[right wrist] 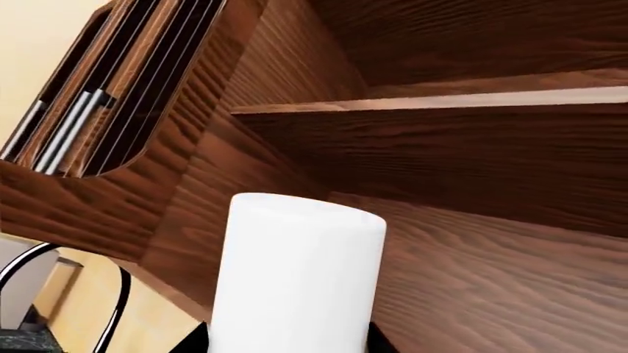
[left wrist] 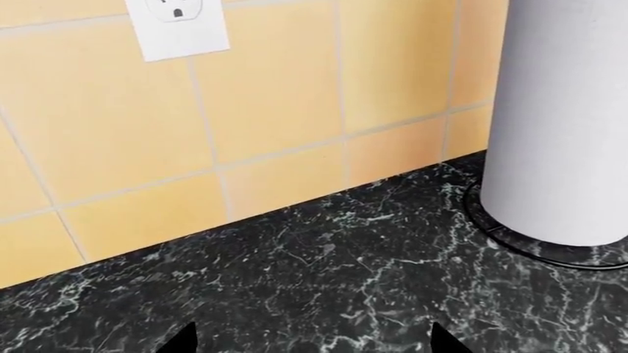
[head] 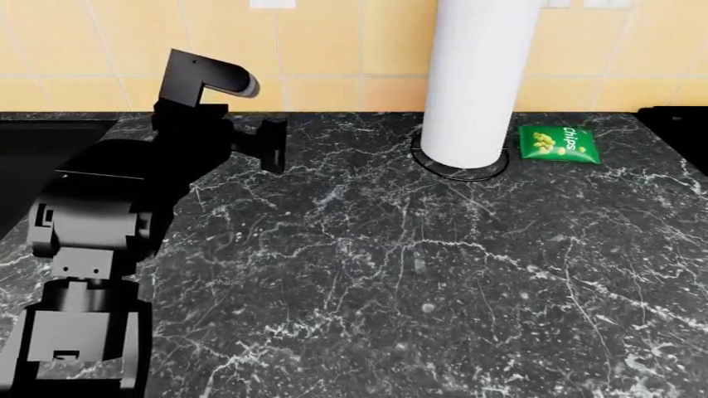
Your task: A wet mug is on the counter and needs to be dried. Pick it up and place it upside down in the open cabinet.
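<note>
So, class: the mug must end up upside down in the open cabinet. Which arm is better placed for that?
The right. Its wrist view shows the mug between its fingertips, close to the cabinet shelf. The left gripper hangs low over the counter, near the tall white cylinder, holding nothing.

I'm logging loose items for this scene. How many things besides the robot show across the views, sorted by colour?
White: 2, the paper towel roll on the counter and the mug in the right gripper at the wooden cabinet.
Green: 1, the chips bag.
Total: 3.
</note>
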You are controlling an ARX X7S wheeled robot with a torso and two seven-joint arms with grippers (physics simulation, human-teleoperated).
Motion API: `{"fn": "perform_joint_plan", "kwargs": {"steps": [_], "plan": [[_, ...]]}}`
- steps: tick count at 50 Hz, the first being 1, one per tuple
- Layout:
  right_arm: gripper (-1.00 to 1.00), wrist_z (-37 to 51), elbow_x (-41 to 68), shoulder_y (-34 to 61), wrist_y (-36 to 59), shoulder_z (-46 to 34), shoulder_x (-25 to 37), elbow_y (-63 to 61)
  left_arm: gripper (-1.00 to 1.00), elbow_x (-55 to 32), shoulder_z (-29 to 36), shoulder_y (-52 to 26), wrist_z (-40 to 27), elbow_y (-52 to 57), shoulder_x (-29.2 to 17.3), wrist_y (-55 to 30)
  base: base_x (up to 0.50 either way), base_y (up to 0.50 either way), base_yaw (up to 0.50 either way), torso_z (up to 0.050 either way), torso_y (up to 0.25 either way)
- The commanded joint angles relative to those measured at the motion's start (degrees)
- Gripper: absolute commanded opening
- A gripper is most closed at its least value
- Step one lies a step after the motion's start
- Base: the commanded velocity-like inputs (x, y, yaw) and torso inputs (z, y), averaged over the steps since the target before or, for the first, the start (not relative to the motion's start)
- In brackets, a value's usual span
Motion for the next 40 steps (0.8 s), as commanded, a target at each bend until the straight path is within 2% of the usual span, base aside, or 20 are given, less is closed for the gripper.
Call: {"fn": "perform_joint_plan", "kwargs": {"steps": [1,16,28,40], "plan": [[-1.00,-3.81,-5.87,0.76,-5.11,-1.75,-0.70,1.81,1.00,-0.17,0.22,-0.09,-0.02,-0.73,-0.27,0.64,0.00,0.00,0.00,0.000,0.000],[-1.00,-9.08,-12.33,0.63,-12.20,-4.90,-1.99,9.64,1.00,-0.29,0.35,-0.65,-0.18,-2.65,-0.44,1.86,0.00,0.00,0.00,0.001,0.000],[-1.00,-12.94,-20.30,1.94,-21.27,-6.80,-2.61,23.77,1.00,-0.22,0.66,-1.13,-0.36,-5.28,-0.37,3.50,0.00,0.00,0.00,0.000,0.000],[-1.00,-13.96,-25.47,3.18,-26.09,-9.00,-3.66,33.52,1.00,-0.35,0.85,-1.18,-0.55,-6.03,-0.45,4.07,0.00,0.00,0.00,0.000,0.000]]}}
